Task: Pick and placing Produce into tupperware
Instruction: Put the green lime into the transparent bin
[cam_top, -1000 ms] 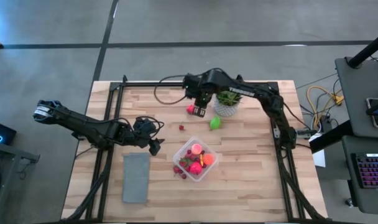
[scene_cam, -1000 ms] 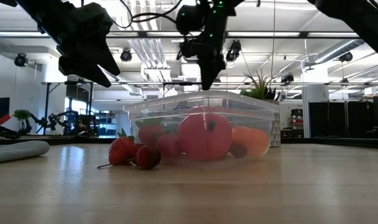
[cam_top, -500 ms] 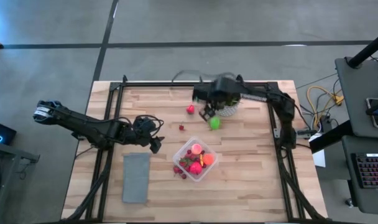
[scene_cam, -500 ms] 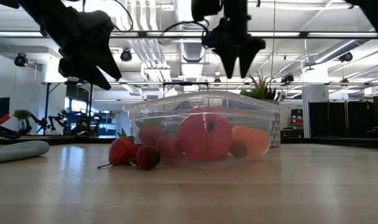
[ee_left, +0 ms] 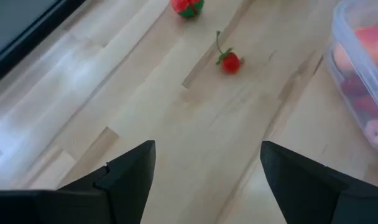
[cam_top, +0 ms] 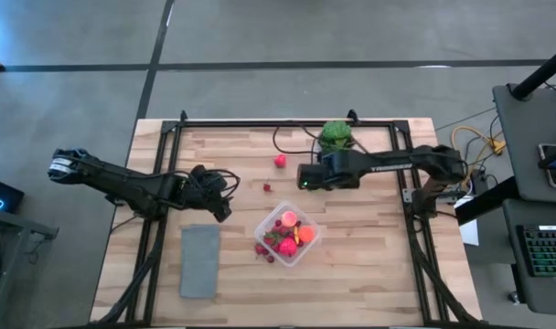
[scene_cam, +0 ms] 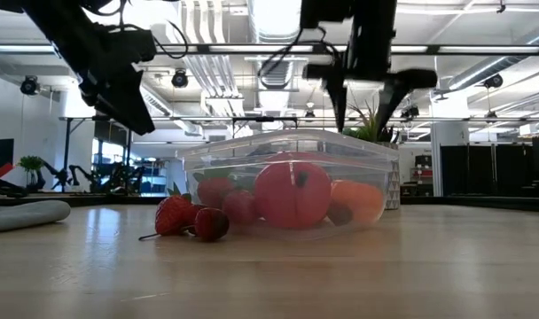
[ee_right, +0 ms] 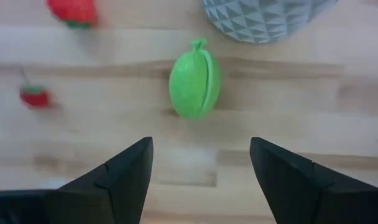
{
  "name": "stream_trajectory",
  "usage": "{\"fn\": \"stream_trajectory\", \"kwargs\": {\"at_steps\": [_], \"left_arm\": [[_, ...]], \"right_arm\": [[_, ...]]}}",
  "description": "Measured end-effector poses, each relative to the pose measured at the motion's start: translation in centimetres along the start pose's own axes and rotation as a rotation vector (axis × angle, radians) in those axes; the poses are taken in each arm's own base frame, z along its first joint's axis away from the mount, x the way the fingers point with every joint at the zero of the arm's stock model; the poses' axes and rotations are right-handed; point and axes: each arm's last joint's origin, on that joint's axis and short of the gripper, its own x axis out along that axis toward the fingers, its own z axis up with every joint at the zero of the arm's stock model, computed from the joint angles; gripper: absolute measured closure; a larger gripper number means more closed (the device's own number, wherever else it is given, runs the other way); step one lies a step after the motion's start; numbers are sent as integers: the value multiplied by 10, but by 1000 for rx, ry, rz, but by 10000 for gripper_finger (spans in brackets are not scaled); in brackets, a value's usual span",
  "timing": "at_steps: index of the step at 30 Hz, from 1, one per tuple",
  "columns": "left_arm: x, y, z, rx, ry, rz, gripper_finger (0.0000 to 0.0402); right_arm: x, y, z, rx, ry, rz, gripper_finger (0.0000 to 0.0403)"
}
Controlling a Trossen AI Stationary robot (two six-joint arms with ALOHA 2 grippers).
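The right gripper (ee_right: 201, 171) hangs above the table with its fingers apart and nothing between them, directly over the bright green fruit (ee_right: 195, 86), which lies on the wood just beside the patterned white pot (ee_right: 263, 18) of the spiky plant (cam_top: 336, 133). A red strawberry (cam_top: 280, 161) and a small stemmed berry (cam_top: 267, 188) lie near it on the bare boards. The left gripper (ee_left: 207, 177), also spread and empty, hovers near the left side of the table (cam_top: 379, 265). The tupperware (cam_top: 307, 249) sits toward the front middle, holding pink, orange and red pieces; a few berries (scene_cam: 188, 219) rest against its outer wall. A flat grey mat (cam_top: 199, 261) lies to its left.
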Motion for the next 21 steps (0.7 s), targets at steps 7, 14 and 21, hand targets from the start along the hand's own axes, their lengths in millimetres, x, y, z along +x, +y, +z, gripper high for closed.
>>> {"fn": "stream_trajectory", "kwargs": {"at_steps": [7,14,21], "left_arm": [[0,0,0,52,-3,-2,126],[0,0,0,52,-4,-3,126],[0,0,0,52,0,-8,126]], "right_arm": [[45,13,-27,104,-47,-80,142],[65,24,-29,105,-95,-125,142],[79,28,-26,119,-119,-148,142]]}}
